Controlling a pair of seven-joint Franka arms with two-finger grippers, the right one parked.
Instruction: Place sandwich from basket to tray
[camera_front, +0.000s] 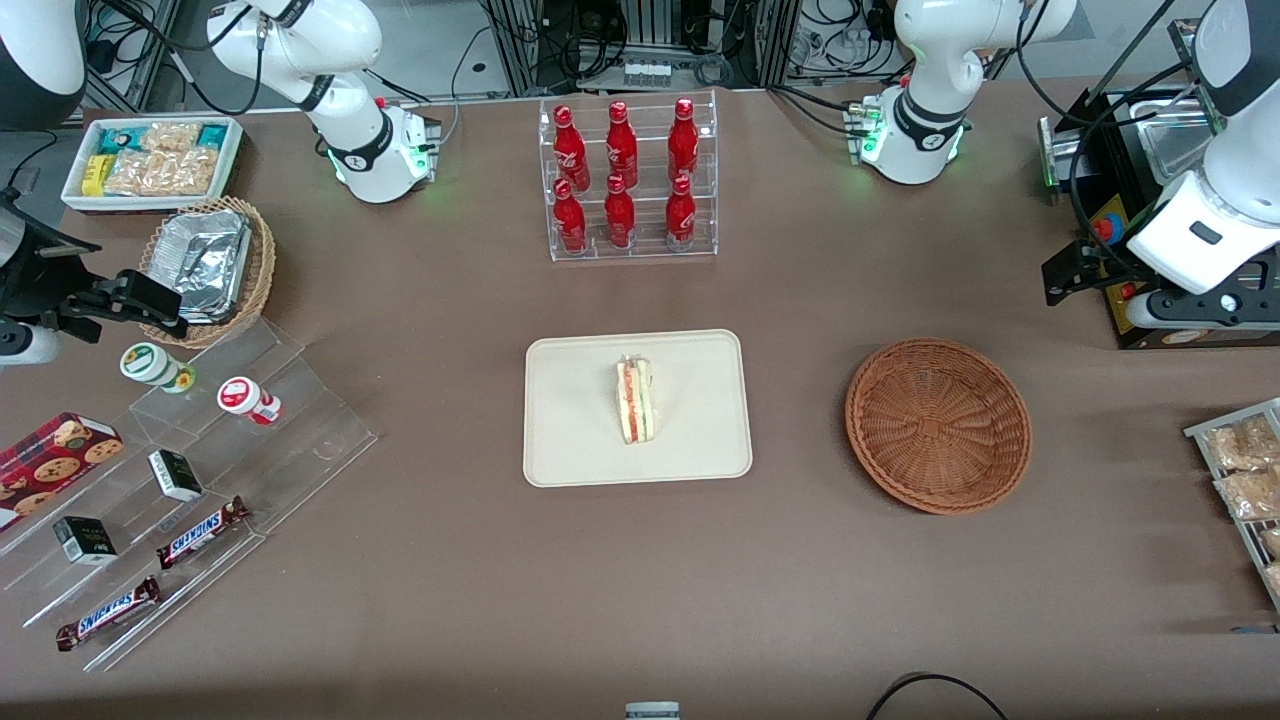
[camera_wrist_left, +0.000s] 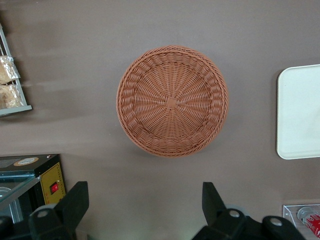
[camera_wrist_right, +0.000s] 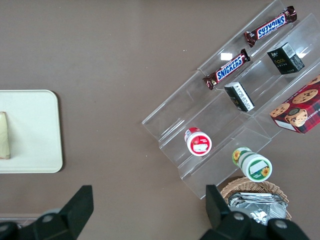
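Nearest the front camera, just bare brown table (camera_front: 640, 600), so nothing in the way there. Next up, the flat cream-coloured rectangular tray (camera_front: 580, 440) with rounded corners and a low rim, and lying on it, roughly in the middle, the small triangular wedge of sandwich (camera_front: 635, 400) in pale bread with red, pink and green filling stripes showing along the cut edge. Resting flat and well inside the rim, so probably no risk of sliding off. Beside the tray, toward the working arm's end of the table, the round shallow reddish-brown woven wicker basket (camera_front: 938, 425), with nothing in it, weave bare right down to the centre in the wrist view (camera_wrist_left: 172, 101). Looks like the placing is done, judging from that. Farther away, a clear acrylic rack of red bottles (camera_front: 625, 175), not part of this. As for the left arm: pulled up and off toward its own end of the table, wrist pointing straight down so its camera looks onto the basket from above. Left gripper (camera_wrist_left: 145, 210) spread wide, both black fingers (camera_wrist_left: 75, 202) well apart, holding nothing, nowhere near touching the basket. Reads like a parked, finished pose more than a reach.
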